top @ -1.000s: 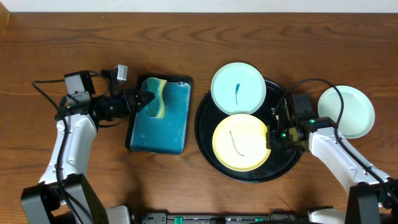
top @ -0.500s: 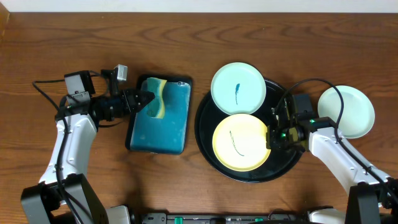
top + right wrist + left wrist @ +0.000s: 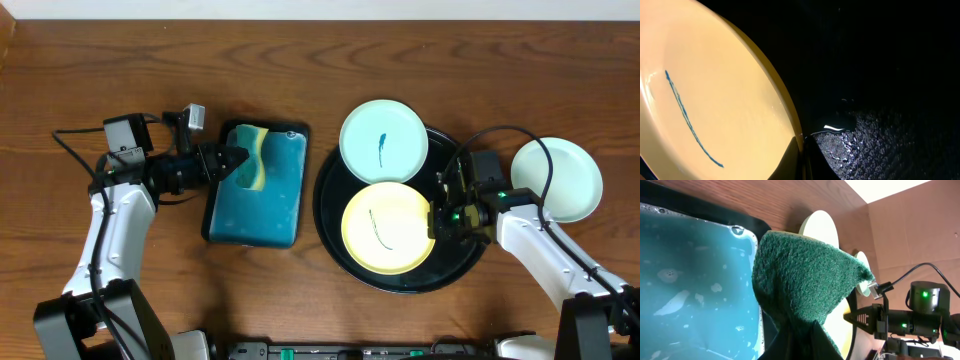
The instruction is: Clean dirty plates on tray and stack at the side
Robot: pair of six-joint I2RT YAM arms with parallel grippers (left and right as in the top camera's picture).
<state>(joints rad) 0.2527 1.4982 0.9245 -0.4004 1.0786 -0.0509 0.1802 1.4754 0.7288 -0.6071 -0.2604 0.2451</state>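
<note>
On the round black tray (image 3: 334, 205) lies the pale yellow plate (image 3: 388, 228) with a thin blue line on it. My right gripper (image 3: 436, 222) is shut on its right rim; in the right wrist view the fingers (image 3: 802, 152) pinch the plate's edge (image 3: 715, 100) over the wet tray (image 3: 890, 75). A pale mint plate (image 3: 384, 142) with a blue mark overlaps the tray's upper left rim. A third pale plate (image 3: 558, 178) rests on the table right of the tray. My left gripper (image 3: 236, 160) is shut on a green-and-yellow sponge (image 3: 254, 160) (image 3: 805, 275).
A rectangular teal tray (image 3: 255, 210) with a black rim and soapy water (image 3: 690, 280) sits left of the black tray, under the sponge. Cables trail from both arms across the wooden table (image 3: 300, 60).
</note>
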